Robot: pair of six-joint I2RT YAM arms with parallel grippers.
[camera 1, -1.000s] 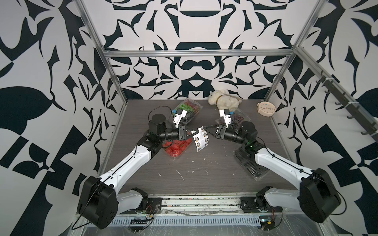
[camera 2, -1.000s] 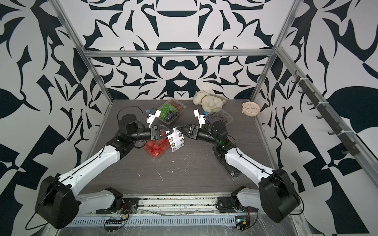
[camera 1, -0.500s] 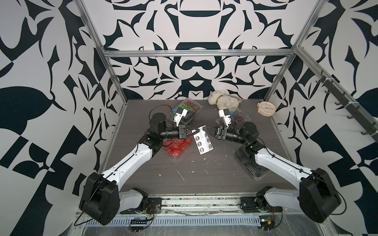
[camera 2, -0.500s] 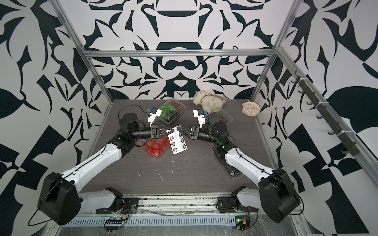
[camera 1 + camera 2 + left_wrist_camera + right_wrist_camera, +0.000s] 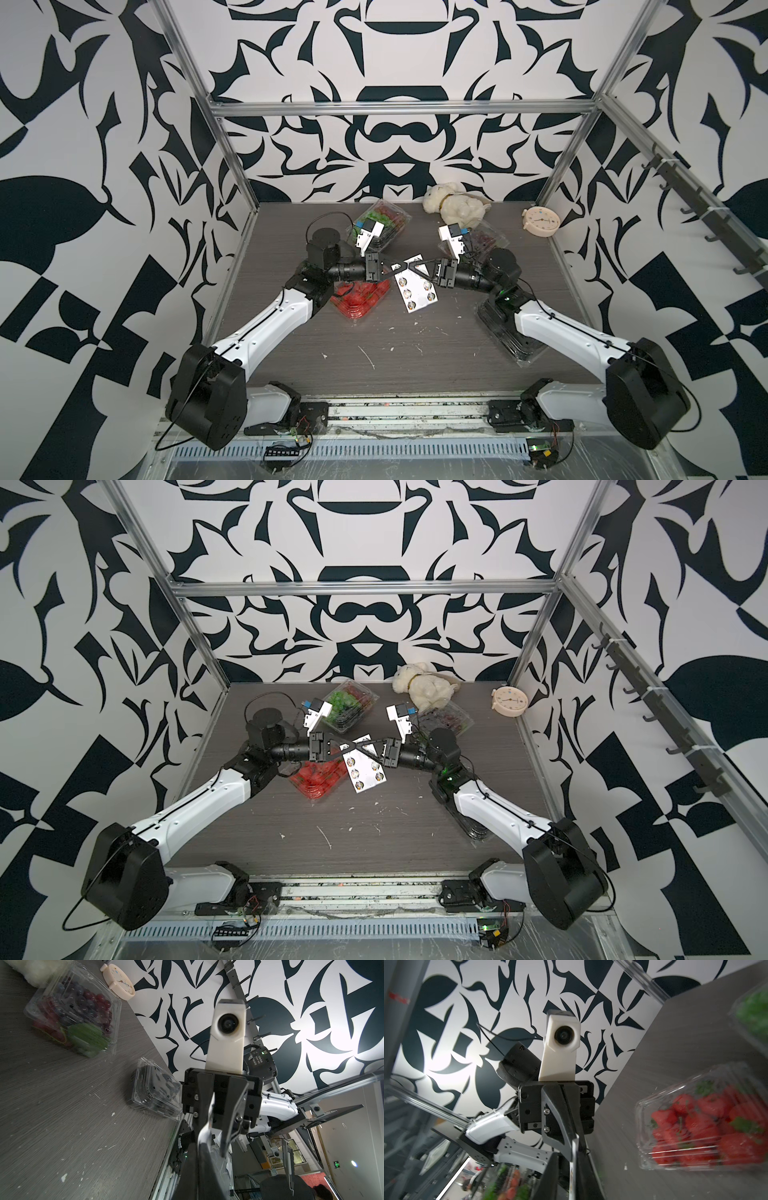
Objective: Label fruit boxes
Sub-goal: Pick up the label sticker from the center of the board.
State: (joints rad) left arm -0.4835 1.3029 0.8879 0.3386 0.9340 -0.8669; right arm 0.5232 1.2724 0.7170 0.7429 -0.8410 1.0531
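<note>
Tightly pinching top edge of sticker sheet (image 5: 415, 296): left gripper; just closing on it from opposite side: right gripper (image 5: 411, 264). Strawberry box (image 5: 358, 305) just beneath left jaws; grape boxes (image 5: 384, 218) behind. Risks tearing or creasing sheet if tugged apart.

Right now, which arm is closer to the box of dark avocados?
Right. The right arm reaches directly over the avocado box; the left arm is across the table, beyond the sticker sheet.
</note>
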